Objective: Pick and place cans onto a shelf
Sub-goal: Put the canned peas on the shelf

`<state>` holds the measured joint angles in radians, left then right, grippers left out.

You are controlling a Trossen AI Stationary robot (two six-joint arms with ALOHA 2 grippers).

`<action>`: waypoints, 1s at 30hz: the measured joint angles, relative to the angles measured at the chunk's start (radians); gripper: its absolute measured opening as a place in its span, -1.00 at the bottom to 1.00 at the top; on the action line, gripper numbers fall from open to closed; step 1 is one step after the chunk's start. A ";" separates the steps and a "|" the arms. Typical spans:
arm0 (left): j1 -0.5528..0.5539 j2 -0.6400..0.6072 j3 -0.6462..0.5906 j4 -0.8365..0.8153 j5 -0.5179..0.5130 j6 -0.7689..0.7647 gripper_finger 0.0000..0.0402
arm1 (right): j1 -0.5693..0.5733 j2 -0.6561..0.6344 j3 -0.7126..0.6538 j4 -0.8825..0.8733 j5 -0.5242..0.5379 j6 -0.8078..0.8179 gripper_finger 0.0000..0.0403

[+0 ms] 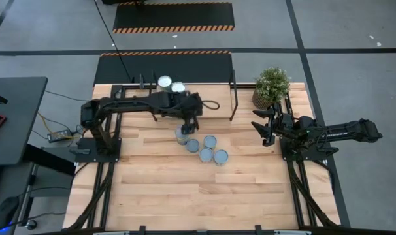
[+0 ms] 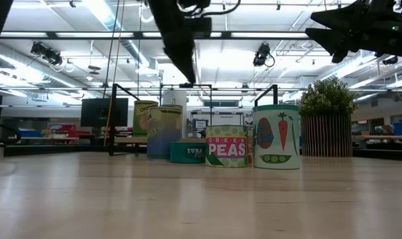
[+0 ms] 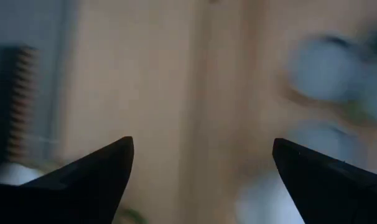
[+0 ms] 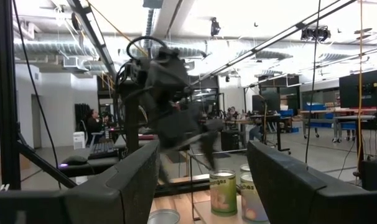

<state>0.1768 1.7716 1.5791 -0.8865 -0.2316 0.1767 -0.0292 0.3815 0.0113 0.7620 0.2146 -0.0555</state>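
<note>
On the wooden table [image 1: 152, 189] we're hovering the left gripper [image 1: 188, 125], fingers spread apart, over the cans [image 1: 201, 149] clustered mid-table near the shelf [image 1: 119, 91], right gripper [image 1: 266, 130] waiting open, and we're probably risking knocking neighbours since they're packed tight.

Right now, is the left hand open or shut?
Open: the left hand shows its two fingers wide apart, nothing between them, above the cans.
</note>
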 joint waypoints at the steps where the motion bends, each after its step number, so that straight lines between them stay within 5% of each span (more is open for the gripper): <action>1: -0.011 -0.003 0.000 -0.035 0.034 -0.024 0.94 | 0.000 0.000 0.000 0.001 0.000 0.000 0.24; 6: -0.070 -0.008 0.000 -0.224 0.056 -0.069 0.94 | 0.000 0.004 0.000 0.004 0.000 0.003 0.24; 12: -0.131 -0.007 0.000 -0.400 -0.089 -0.055 0.93 | 0.000 0.011 0.000 0.009 0.001 0.003 0.24; 30: -0.117 0.086 -0.001 -0.370 -0.106 0.183 0.94 | 0.000 0.013 0.000 0.011 0.000 0.004 0.24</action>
<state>0.0594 1.8579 1.5783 -1.2563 -0.3376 0.3593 -0.0296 0.3943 0.0116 0.7732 0.2146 -0.0517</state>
